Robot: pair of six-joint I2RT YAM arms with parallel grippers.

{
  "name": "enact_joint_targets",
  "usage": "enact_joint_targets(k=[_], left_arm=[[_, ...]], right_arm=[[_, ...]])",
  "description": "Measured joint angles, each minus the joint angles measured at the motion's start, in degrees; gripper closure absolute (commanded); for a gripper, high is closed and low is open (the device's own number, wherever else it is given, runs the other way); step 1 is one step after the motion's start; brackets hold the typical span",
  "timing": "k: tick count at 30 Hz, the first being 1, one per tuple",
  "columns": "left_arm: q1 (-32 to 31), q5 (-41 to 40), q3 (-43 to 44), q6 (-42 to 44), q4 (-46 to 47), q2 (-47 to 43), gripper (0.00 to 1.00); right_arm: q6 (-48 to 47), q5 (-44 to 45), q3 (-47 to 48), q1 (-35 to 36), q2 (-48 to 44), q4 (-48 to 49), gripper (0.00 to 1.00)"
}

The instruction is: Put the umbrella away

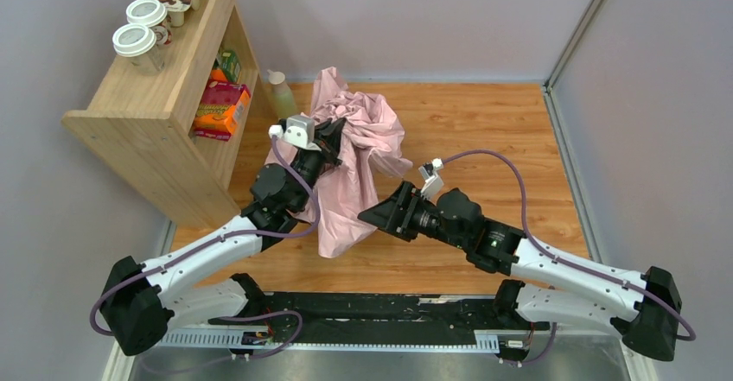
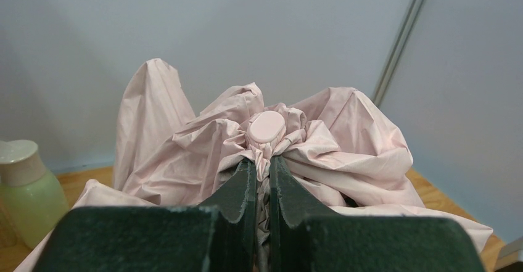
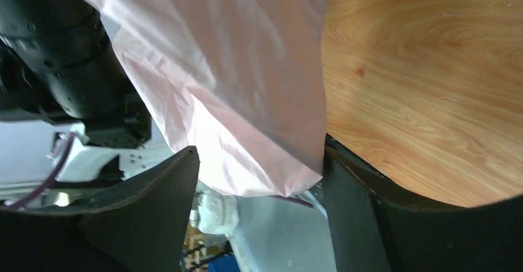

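The umbrella point(image 1: 350, 161) is a crumpled pale pink canopy held up above the wooden table by my left gripper and hanging toward the near edge. My left gripper point(image 1: 333, 143) is shut on bunched fabric just below the round pink tip cap point(image 2: 266, 127); the canopy point(image 2: 185, 155) spreads around the fingers point(image 2: 243, 185). My right gripper point(image 1: 373, 213) is open beside the hanging fabric's right edge, and the fabric point(image 3: 247, 111) lies between its spread fingers point(image 3: 351, 204) in the right wrist view. The shaft, handle and strap are hidden.
A wooden shelf unit point(image 1: 164, 113) stands at the left with lidded cups point(image 1: 138, 44) on top and boxes point(image 1: 220, 109) inside. A pale green bottle point(image 1: 279, 94) stands behind the umbrella, also in the left wrist view point(image 2: 28, 189). Grey walls enclose the table point(image 1: 484, 130).
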Motion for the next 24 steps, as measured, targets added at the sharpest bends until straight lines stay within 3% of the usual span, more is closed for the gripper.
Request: enact_joint_targets(k=[7, 11, 16, 24], left_arm=[[-0.02, -2.49, 0.0, -0.09, 4.15, 0.02, 1.0], [-0.02, -4.09, 0.0, -0.13, 5.44, 0.22, 1.0], [-0.02, -5.97, 0.0, -0.35, 6.56, 0.63, 1.0], [-0.2, -11.21, -2.21, -6.56, 7.98, 0.28, 1.0]], right_arm=[[10.78, -0.37, -1.42, 0.0, 4.02, 7.48, 0.57], [13.75, -0.72, -2.75, 0.0, 4.0, 10.1, 0.98], [13.46, -2.82, -4.09, -0.02, 3.98, 15.58, 1.0], [-3.1, -15.96, -3.43, -0.04, -0.5, 37.48, 1.0]])
